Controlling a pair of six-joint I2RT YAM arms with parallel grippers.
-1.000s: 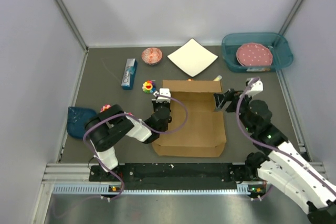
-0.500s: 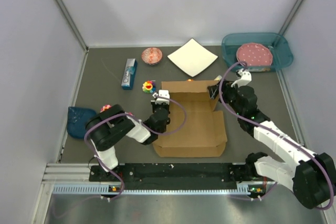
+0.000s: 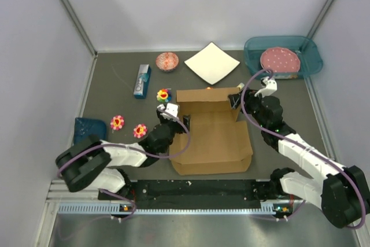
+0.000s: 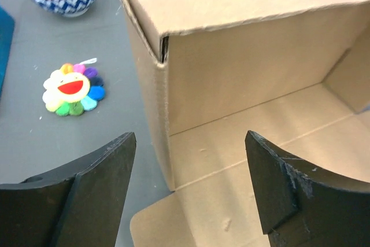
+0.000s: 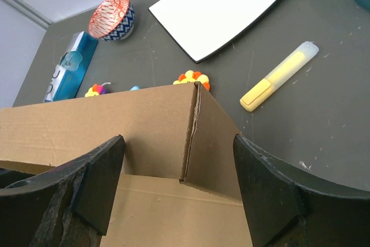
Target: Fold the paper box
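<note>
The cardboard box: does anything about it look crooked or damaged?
The paper box is only half formed: back wall up, front part lying flat. At its back left corner a dark gap shows where two walls meet. No tears seen.

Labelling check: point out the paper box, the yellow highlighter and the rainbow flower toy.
paper box [image 3: 215, 140]: top external view, on its flat base panel.
yellow highlighter [image 5: 280, 75]: right wrist view, mid-barrel.
rainbow flower toy [image 4: 71, 87]: left wrist view, on its smiling face.
</note>
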